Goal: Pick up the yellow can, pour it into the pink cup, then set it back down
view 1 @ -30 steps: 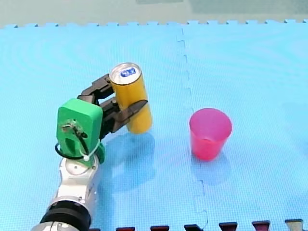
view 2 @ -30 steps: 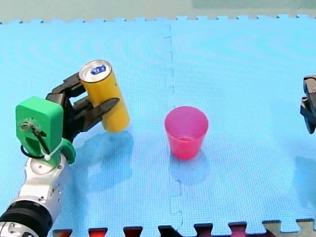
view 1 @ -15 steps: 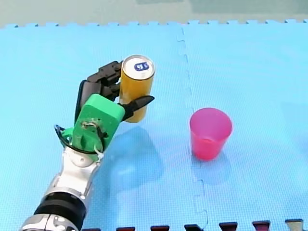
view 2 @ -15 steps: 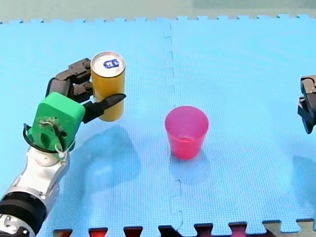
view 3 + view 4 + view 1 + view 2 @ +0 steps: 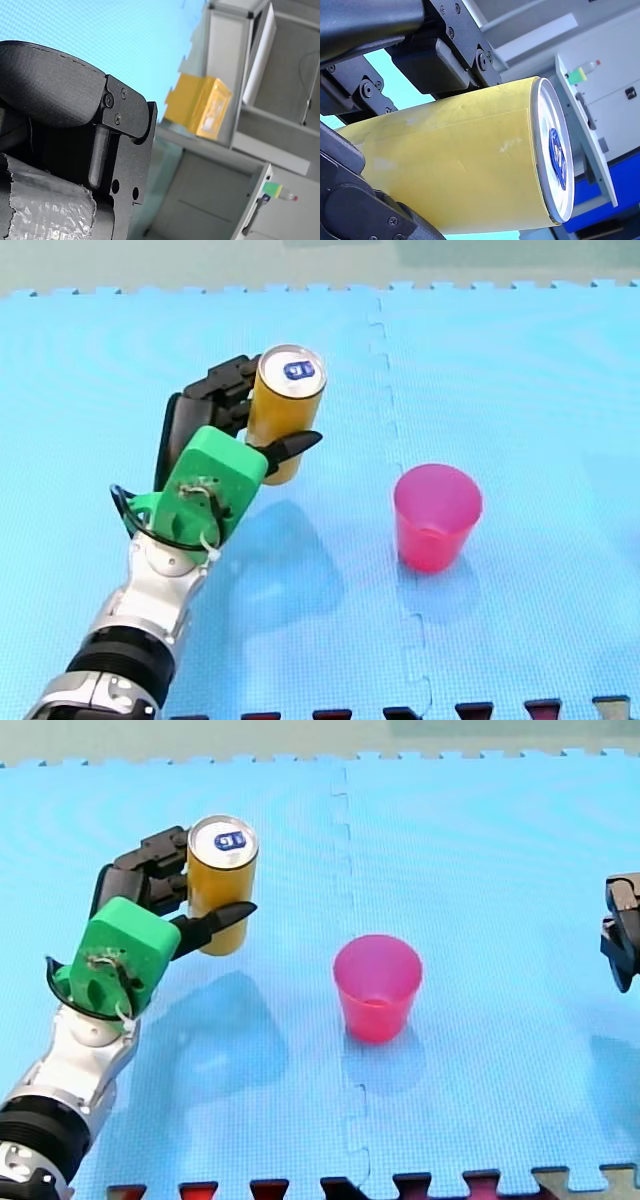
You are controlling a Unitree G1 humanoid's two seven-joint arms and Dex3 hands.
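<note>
Left robot hand (image 5: 215, 425) clasping the yellow can (image 5: 282, 415), upright and apparently held clear of the blue foam mat (image 5: 520, 380). Pink cup (image 5: 436, 515) stands well apart, toward the robot's right. Right robot hand (image 5: 622, 930) at the far right; whether clenched or released cannot be told.

The yellow can (image 5: 285, 415) is showing a matt, paper-like yellow wrap and a glossy metal lid. The left hand (image 5: 205, 420) gripping it is presenting matt black plastic fingers (image 5: 365, 25) with metal screws, behind a smooth green plastic housing (image 5: 205, 495). The pink cup (image 5: 437, 517) is appearing as smooth plastic; the blue foam mat (image 5: 520, 390) is looking finely textured.
</note>
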